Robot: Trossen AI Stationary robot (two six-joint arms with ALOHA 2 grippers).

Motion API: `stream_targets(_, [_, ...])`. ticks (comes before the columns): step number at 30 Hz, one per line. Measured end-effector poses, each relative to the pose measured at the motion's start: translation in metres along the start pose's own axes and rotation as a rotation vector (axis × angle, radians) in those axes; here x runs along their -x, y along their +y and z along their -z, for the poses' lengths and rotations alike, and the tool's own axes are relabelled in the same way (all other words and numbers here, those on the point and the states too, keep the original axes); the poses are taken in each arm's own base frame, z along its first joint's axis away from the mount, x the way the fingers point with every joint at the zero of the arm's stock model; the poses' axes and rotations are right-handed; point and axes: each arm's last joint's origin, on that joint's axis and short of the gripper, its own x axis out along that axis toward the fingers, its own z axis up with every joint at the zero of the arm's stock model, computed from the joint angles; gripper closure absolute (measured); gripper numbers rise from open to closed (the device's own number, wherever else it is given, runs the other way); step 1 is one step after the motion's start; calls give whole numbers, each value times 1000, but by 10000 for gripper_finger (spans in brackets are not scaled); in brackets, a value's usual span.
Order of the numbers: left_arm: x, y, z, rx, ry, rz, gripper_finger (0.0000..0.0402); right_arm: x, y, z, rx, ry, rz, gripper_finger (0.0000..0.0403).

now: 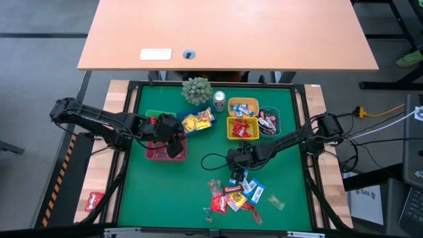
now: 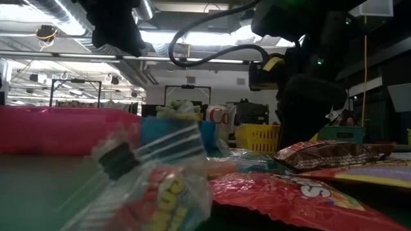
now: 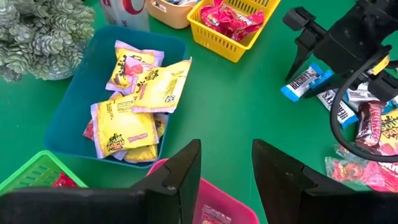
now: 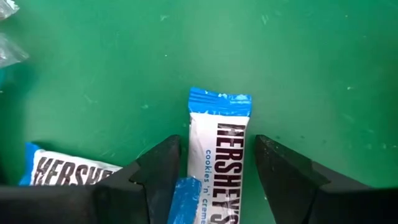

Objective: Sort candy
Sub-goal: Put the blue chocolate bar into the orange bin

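Right hand (image 4: 214, 177) is hovering spread, fingers straddling a blue-and-white candy (image 4: 219, 158); lowering squarely and pinching its narrow sides should secure it.

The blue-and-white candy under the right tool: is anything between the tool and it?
Nothing visible. The right tool is open, one finger on each side of the blue-and-white candy on the green mat. A second one lies beside it, outside the fingers.

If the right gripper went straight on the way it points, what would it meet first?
Most likely the blue-and-white wrapped Hershey's bar, lying flat on the green mat between the open fingers of the right gripper; how far above it is unclear.
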Motion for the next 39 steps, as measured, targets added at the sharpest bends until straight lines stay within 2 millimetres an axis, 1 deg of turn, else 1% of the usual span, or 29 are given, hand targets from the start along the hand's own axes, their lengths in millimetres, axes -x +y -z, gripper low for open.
stream_targets(3, [0,0,0,0,0,0,271,0,0,0,0,5,-6,206])
stream_targets(11, [0,0,0,1,-1,0,271,-1,0,1,2,12,-12,286])
stream_targets(15, [0,0,0,1,-1,1,271,-1,0,1,2,15,-10,310])
stream_targets(17, [0,0,0,1,-1,1,271,-1,0,2,2,16,-9,309])
stream_targets(22, [0,0,0,1,-1,1,271,-2,0,2,3,16,-9,288])
stream_targets(26, [0,0,0,1,-1,1,271,0,0,1,2,12,-12,283])
stream_targets(33, [0,0,0,1,-1,1,271,8,5,-11,42,3,-21,282])
stream_targets(39, [0,0,0,1,-1,1,271,18,10,-23,67,-17,-32,281])
